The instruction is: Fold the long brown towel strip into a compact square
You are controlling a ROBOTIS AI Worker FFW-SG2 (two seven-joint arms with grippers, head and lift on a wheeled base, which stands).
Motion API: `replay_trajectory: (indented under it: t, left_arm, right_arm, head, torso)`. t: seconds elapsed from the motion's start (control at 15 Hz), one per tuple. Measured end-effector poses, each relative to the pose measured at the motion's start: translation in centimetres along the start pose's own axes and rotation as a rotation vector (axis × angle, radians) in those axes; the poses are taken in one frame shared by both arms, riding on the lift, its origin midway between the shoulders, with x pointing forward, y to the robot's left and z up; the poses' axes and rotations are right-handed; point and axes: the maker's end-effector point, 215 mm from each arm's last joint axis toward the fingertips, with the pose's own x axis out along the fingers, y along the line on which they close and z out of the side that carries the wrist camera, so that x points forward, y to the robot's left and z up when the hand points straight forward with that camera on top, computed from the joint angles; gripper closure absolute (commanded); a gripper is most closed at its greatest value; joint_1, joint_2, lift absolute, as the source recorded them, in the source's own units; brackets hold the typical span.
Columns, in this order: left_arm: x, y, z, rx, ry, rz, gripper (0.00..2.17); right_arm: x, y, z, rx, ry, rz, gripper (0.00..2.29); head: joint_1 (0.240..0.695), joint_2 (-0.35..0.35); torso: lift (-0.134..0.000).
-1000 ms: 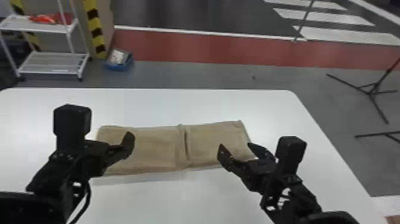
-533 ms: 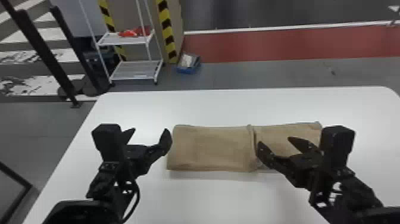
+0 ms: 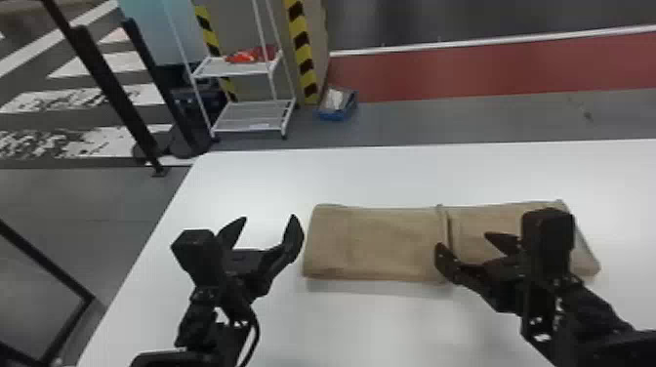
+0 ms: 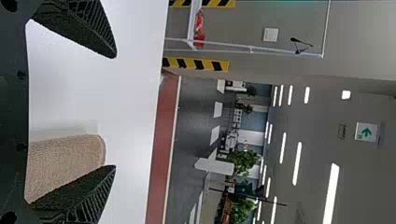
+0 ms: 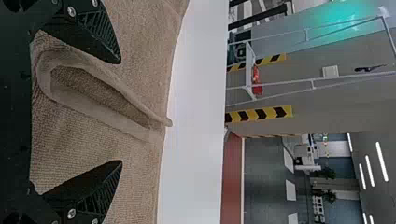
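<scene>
Brown towel strip [image 3: 380, 239] lies on the white desk [image 3: 390, 175], ridge [image 3: 445, 222] crossing near mid-length — left end effector [image 3: 268, 219] spread near its left end; right end effector [image 3: 463, 242] spread over the strip.

Left arm [image 3: 197, 319]: black, jointed, angular segments; broad rounded casing [image 3: 163, 358] at lower edge; slim black cable [image 3: 256, 332], looped. Box-shaped housing [image 3: 196, 246], black, above wrist.

Right arm [image 3: 593, 305]: black, matching pattern; box-shaped housing [image 3: 546, 239], softened corners; small pale details among the joints.

Left end effector [image 3: 268, 218]: black; two tapered, pointed fingers [image 4: 95, 196], grainy outer surface, slanting ribs along the side. Dark palm plate [image 4: 13, 112] with small round recesses [image 4: 21, 74].

Right end effector [image 3: 462, 241]: black; similar tapered, ribbed pair; bright silver screws [image 5: 71, 213] at finger bases.
</scene>
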Motion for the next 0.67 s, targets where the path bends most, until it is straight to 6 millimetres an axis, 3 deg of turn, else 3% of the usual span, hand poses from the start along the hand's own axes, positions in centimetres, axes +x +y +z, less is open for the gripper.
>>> replay_trajectory:
  t: [0.67]
  left_arm:
    - [-0.3,-0.6,-1.4,-0.039,0.021,-0.019,0.03]
  right_arm:
    - [2.3,1.6,-1.4,-0.073,0.051,0.024,0.29]
  head:
    - [0.695,0.243]
  torso:
    - [-0.126]
